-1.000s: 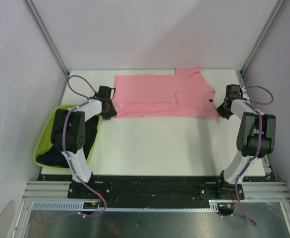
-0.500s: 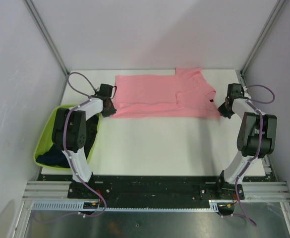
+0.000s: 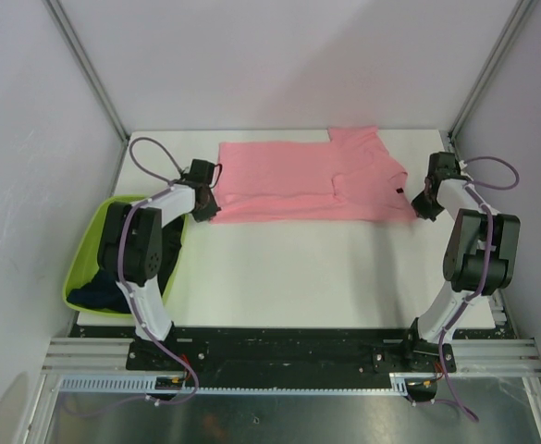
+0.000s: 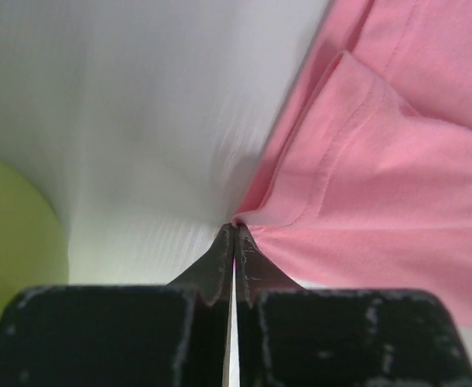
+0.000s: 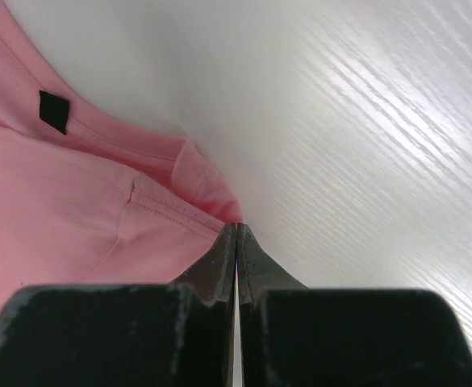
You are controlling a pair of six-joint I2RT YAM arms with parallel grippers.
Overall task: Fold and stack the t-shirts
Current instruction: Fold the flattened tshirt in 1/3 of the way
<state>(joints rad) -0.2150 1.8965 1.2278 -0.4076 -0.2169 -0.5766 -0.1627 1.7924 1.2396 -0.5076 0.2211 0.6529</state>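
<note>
pink tee (image 3: 288, 176), part-folded, flat at the table's (image 3: 298, 268) far side.
left gripper (image 4: 234, 231) and right gripper (image 5: 236, 231) each clamped on a near corner, likely to pull that edge straight; cloth between jaws hidden; dark tees (image 3: 99, 294) in tub (image 3: 78, 268), count unclear.

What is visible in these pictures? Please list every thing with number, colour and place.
salmon-pink short-sleeved cloth t-shirt: one, pink, partly folded on the table's far side
small dark collar label: one, black, on the shirt's right end
lime-green plastic tub: one, green, at the table's left edge
dark navy cloth: count unclear, dark, inside the tub
white table: one, white, under everything
left claw: one, black, shut on the shirt's left corner
right claw: one, black, shut on its right corner
</note>
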